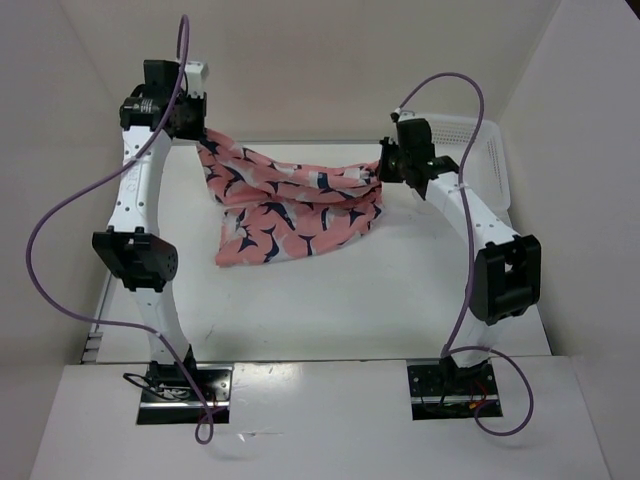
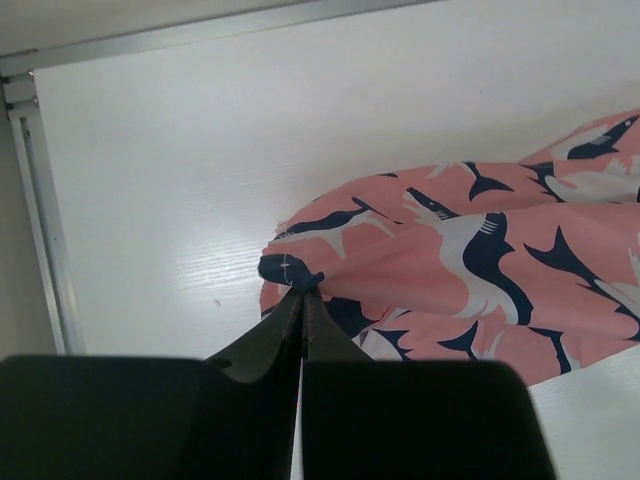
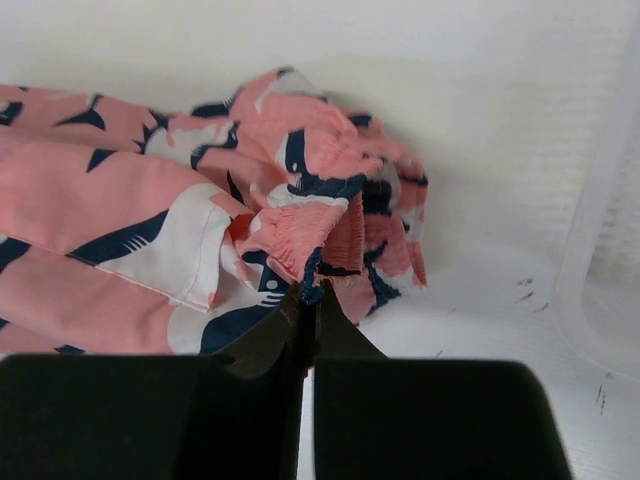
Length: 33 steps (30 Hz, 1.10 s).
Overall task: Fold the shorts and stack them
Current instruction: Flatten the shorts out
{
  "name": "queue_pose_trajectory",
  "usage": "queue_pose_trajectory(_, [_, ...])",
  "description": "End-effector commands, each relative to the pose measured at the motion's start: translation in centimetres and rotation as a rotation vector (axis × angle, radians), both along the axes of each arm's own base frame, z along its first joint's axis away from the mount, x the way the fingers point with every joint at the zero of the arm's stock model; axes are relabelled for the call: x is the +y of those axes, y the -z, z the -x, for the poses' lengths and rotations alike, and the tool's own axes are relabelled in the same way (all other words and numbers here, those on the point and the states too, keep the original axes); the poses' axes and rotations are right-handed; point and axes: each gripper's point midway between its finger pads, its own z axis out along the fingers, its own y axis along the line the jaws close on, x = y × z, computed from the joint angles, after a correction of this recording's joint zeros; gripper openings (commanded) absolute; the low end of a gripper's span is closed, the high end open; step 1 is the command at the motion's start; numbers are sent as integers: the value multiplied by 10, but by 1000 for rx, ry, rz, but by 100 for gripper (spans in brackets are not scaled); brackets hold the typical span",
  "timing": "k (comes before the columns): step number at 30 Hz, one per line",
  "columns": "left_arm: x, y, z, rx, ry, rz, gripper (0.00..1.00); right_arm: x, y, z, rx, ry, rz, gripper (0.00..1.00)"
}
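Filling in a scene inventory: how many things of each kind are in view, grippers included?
Shorts: 1
White mesh basket: 1
Grippers: 2, the left gripper and the right gripper, each shut on the shorts
Total: 4

We note white link shells and black joint housings on the left arm [image 1: 140,195] and right arm [image 1: 478,215]. A purple cable [image 1: 183,45] loops beside each. The black fingers [image 2: 268,338] taper to thin tips.
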Motion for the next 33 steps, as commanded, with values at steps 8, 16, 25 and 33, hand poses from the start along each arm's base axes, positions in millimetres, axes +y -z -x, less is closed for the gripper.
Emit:
queue_pose_trajectory(8, [32, -129, 27, -333, -116, -62, 0, 6, -131, 23, -282, -115, -69, 0])
queue_pose_trajectory(16, [43, -186, 7, -524, -192, -93, 0, 21, -220, -23, -465, -95, -153, 0])
queue_pose_trajectory(25, [74, -322, 49, -980, -416, -97, 0, 32, -362, -47, -795, -72, -254, 0])
queue_pose_trajectory(33, [46, -291, 69, -811, -228, -78, 0, 45, -251, -31, -495, -160, -212, 0])
